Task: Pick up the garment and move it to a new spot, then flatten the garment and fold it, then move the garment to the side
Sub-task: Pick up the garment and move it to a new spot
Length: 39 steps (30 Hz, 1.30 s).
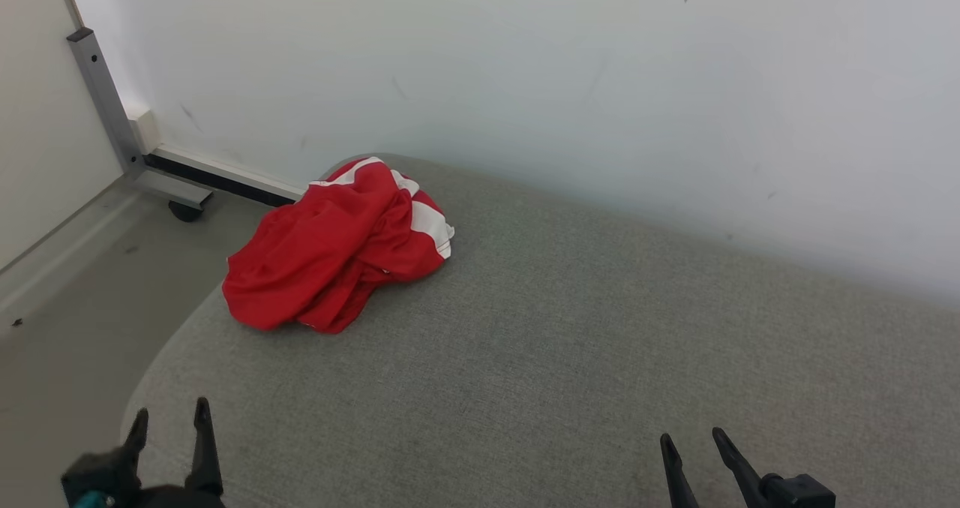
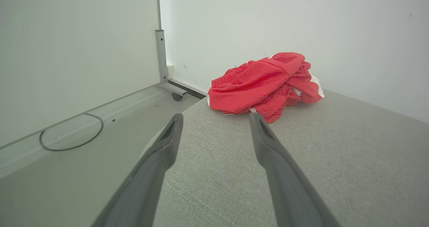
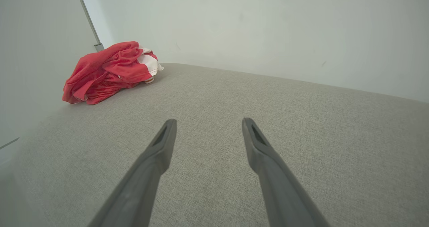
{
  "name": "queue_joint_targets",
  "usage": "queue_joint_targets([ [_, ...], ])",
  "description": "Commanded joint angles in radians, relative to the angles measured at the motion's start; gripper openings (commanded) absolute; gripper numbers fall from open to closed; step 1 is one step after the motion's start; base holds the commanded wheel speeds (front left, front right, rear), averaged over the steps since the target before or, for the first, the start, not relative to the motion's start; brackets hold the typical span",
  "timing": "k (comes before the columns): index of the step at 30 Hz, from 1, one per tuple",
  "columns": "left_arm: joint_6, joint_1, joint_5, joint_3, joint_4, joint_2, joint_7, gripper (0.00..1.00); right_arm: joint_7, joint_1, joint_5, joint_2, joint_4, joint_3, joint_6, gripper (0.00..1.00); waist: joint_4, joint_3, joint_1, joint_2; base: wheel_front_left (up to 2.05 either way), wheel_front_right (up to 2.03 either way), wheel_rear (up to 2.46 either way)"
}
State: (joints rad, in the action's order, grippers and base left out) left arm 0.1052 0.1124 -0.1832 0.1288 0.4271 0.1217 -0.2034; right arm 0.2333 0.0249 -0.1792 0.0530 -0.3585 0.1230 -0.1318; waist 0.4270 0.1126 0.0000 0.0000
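- Head view puts the red garment [image 1: 337, 245] in a crumpled heap at the far left corner of the grey cushion [image 1: 570, 343]. It lies close to the white wall [image 1: 600, 80] and near the cushion's rounded left edge, with white stripes showing on its far side.
- My left gripper [image 1: 171, 412] shows at the near left edge of the cushion, fingers spread wide and empty. The left wrist view looks along them toward the heap, which lies ahead and clear of the tips.
- My right gripper [image 1: 691, 437] hovers at the near right, likewise spread and holding nothing, well apart from the garment.
- I judge the first step is the one in hand: the pick-up is not yet made, and nothing is flattened or folded.
- The next move, as I read it, is to reach the left arm forward and down onto the heap. It should pinch a thick fold near the top and lift clear before carrying toward the open middle of the cushion.
- I'd mind the edge. The heap lies near the drop to the floor [image 1: 90, 290], so a dragging grasp could push it off.
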Motion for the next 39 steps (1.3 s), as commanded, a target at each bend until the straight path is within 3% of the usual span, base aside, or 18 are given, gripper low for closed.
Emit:
queue_joint_targets([
  [1, 0.003, 0.041, -0.021, 0.007, 0.014, 0.010, 0.020, 1.00, -0.006, 0.002, 0.008, 0.003, 0.014, 0.003, 0.002, 1.00, -0.043, -0.036, 0.0000, 0.0000, 0.00, 0.00, 0.00],
  [7, 0.019, 0.214, -0.142, 0.019, 0.083, 0.055, 0.183, 1.00, -0.046, -0.018, 0.027, 0.032, 0.091, 0.024, 0.002, 1.00, -0.130, -0.143, 0.0000, 0.0000, 0.00, 0.00, 0.00],
  [17, 0.016, 0.497, -0.519, 0.150, 0.071, 0.171, 0.593, 1.00, -0.088, -0.099, 0.035, 0.085, 0.246, 0.065, 0.002, 1.00, -0.281, -0.381, 0.0000, 0.0000, 0.00, 0.00, 0.00],
  [22, -0.040, 0.592, -0.562, 0.162, 0.016, 0.223, 0.734, 1.00, -0.100, -0.137, 0.046, 0.102, 0.324, 0.049, 0.002, 1.00, -0.316, -0.492, 0.0000, 0.0000, 0.00, 0.00, 0.00],
  [31, -0.113, 0.642, -0.553, 0.138, -0.043, 0.244, 0.832, 1.00, -0.101, -0.159, 0.056, 0.093, 0.371, 0.020, 0.002, 1.00, -0.326, -0.596, 0.0000, 0.0000, 0.00, 0.00, 0.00],
  [39, -0.180, 0.602, -0.481, 0.112, -0.059, 0.285, 0.857, 1.00, -0.097, -0.184, 0.047, 0.080, 0.359, 0.038, 0.002, 1.00, -0.337, -0.616, 0.0000, 0.0000, 0.00, 0.00, 0.00],
])
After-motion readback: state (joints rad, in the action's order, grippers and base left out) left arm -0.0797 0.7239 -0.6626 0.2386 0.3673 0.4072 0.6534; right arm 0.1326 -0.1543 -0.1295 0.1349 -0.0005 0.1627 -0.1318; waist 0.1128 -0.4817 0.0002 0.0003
